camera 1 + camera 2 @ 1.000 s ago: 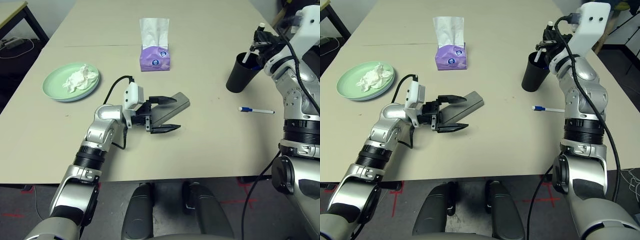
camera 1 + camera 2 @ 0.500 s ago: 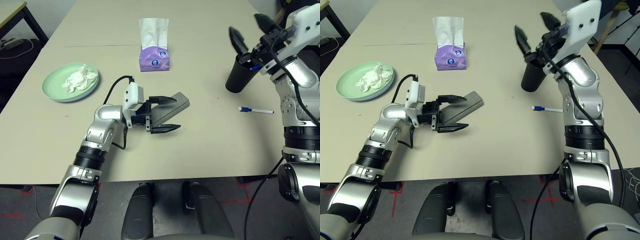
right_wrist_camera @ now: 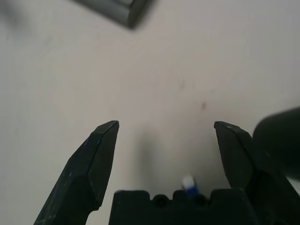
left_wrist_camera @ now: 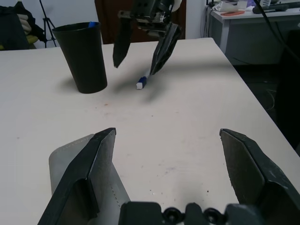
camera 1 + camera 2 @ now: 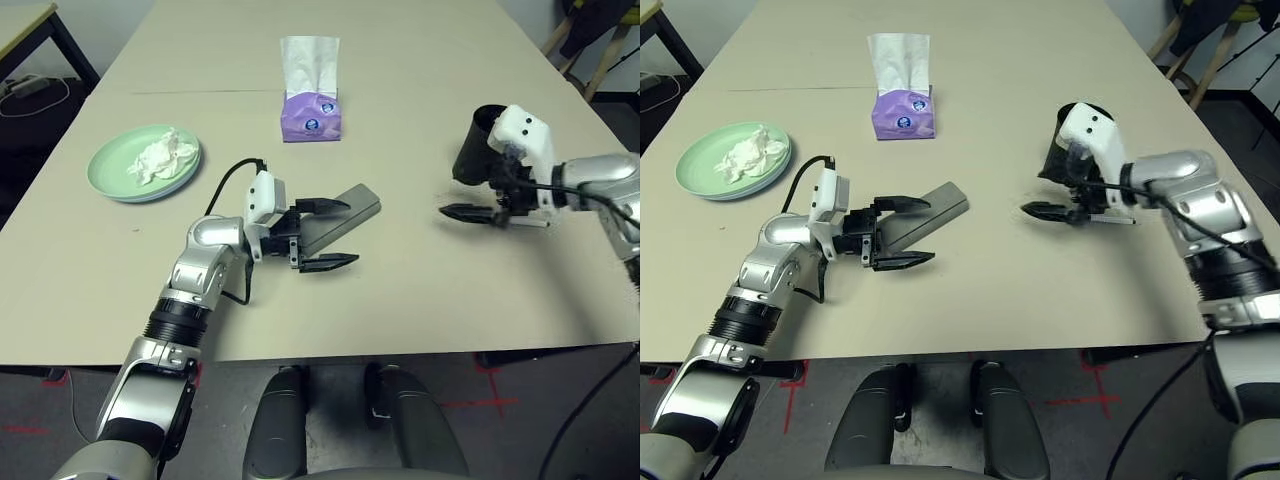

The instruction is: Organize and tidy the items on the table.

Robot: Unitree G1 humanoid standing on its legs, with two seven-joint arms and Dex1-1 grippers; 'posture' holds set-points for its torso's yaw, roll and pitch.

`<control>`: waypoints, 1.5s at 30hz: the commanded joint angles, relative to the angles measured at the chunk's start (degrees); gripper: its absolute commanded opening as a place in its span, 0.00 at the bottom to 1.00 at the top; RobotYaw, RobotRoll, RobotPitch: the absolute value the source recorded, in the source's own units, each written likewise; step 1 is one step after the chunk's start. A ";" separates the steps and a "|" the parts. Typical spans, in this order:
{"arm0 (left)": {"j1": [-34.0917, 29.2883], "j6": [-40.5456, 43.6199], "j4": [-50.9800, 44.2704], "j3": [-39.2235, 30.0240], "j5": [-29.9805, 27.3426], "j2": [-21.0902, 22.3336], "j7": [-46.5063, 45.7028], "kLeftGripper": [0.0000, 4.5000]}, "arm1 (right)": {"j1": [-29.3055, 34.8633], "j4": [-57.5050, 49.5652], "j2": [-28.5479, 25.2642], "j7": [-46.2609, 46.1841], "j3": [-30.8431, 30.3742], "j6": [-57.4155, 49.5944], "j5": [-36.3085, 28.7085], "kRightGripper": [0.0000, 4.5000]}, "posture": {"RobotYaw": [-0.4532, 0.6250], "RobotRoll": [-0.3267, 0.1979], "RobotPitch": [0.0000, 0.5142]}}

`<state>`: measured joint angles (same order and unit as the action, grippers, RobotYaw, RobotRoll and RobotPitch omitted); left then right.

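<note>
Head views, our job now: We judge the step in hand is picking up the blue-and-white plastic pen [image 5: 528,222] lying on the plain beige table [image 5: 420,300], to drop it into the tall black cup [image 5: 476,145].
Head views, right gripper: Our right gripper [image 5: 466,212] has its two black fingers spread wide and holds nothing. The pen lies back toward its wrist, mostly under the white hand. The black cup stands just beside the hand, on its far side.
Head views, left gripper: Our left gripper [image 5: 325,235] is spread wide too, with the flat grey oblong glasses case [image 5: 345,211] lying between its fingers. We cannot tell if a finger touches it.
Left wrist view, the pen: Here the pen [image 4: 143,81] lies right under the right gripper's fingers [image 4: 164,49]. Its long line runs away from us toward that gripper, with one end showing our way.
Right wrist view, the pen: Only the pen's tip [image 3: 188,183] peeps out low between the two fingers, close to the palm.
How to do it well: We should get one finger on each side of the pen, across its long line, go low, then squeeze softly so it does not roll.
</note>
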<state>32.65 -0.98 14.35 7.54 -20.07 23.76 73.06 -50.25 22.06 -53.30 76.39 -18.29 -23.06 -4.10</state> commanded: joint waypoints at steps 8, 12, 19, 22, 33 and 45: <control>-1.68 0.77 -1.97 0.42 0.07 0.08 -0.29 1.00 | -6.18 14.48 2.57 1.88 -8.65 17.28 17.23 0.99 | 0.49 0.62 0.36; -1.95 0.97 -2.37 0.34 0.02 0.29 -0.27 1.00 | -7.67 18.21 4.50 0.79 -8.64 20.74 20.11 0.99 | 0.50 0.62 0.37; -1.94 3.10 -3.41 -1.19 -0.91 -0.32 -3.13 1.00 | -8.71 21.09 6.02 1.54 -7.63 22.97 21.95 0.99 | 0.51 0.62 0.38; -2.15 3.35 -4.03 -1.52 -1.25 -0.58 -3.93 1.00 | -8.68 21.94 6.14 1.74 -7.55 23.47 22.45 0.99 | 0.51 0.62 0.38; -2.01 4.64 -4.12 -1.55 0.06 -0.34 -6.84 1.00 | -9.47 24.44 6.32 2.13 -7.56 24.50 24.58 0.99 | 0.51 0.62 0.39; -2.30 4.59 -4.91 -1.37 0.15 0.00 -7.20 1.00 | -9.17 23.30 7.30 3.69 -7.35 24.35 24.70 0.38 | 0.52 0.62 0.39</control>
<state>31.06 3.12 10.92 5.63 -20.31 23.40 65.88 -59.48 45.59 -46.00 79.34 -26.28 1.16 20.49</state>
